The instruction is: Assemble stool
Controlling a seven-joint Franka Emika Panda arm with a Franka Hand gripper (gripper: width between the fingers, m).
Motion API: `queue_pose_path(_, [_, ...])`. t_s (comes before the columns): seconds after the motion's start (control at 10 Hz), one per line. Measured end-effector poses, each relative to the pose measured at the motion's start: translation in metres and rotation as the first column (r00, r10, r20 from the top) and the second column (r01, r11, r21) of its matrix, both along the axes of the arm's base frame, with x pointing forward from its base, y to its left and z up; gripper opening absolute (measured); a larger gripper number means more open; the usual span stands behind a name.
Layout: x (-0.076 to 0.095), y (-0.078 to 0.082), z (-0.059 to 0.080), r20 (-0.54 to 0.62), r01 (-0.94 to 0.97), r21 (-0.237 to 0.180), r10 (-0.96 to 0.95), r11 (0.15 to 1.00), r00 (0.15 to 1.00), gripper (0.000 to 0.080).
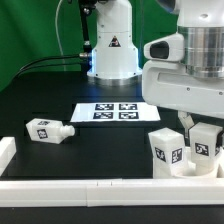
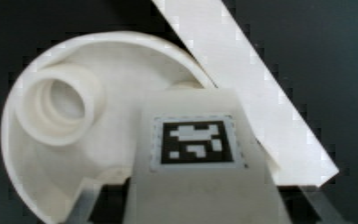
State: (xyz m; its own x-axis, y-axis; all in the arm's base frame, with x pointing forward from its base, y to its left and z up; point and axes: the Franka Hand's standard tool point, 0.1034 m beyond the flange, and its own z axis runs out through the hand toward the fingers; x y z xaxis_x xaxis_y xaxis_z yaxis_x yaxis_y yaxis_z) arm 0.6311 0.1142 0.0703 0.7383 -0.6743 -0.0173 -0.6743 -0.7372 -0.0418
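In the wrist view my gripper [image 2: 208, 205] is shut on a white stool leg [image 2: 197, 140] with a black-and-white tag. Its fingers [image 2: 108, 202] press both sides of the leg. The leg stands over the round white seat [image 2: 87, 70], beside an open socket [image 2: 60, 100]. In the exterior view my gripper [image 1: 203, 125] is low at the right and holds this leg [image 1: 205, 142]. A second tagged leg [image 1: 165, 150] stands upright next to it. The seat's edge [image 1: 186, 169] barely shows under them. A third leg [image 1: 48, 130] lies loose at the exterior view's left.
The marker board [image 1: 115, 112] lies mid-table behind the legs. Long white border rails run along the front [image 1: 90, 185] and the left corner [image 1: 6, 150]. One rail [image 2: 247, 90] lies right against the seat. The arm's base [image 1: 112, 50] stands at the back.
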Motion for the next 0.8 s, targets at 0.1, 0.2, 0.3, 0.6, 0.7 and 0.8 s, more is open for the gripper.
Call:
queue_pose_path(0.1, [-0.0001, -0.0005, -0.0004, -0.003, 0.071, 0.0, -0.071, 0.997, 0.997, 0.0334])
queue_pose_path(0.2, [-0.0003, -0.0009, -0.0007, -0.007, 0.144, 0.001, -0.144, 0.99, 0.99, 0.0334])
queue_pose_path(0.3, [-0.0006, -0.0007, -0.001, -0.014, 0.284, 0.008, -0.284, 0.959, 0.959, 0.0334])
queue_pose_path(0.6, [-0.0013, 0.0003, -0.0011, -0.006, 0.759, 0.043, -0.759, 0.65, 0.651, 0.0334])
queue_pose_path(0.7, [-0.0008, -0.0016, -0.0014, -0.008, 0.8, 0.066, -0.802, 0.596, 0.598, 0.0334])
queue_pose_path(0.8, [-0.0009, -0.0013, -0.0012, -0.007, 0.798, 0.065, -0.8, 0.599, 0.6, 0.0334])
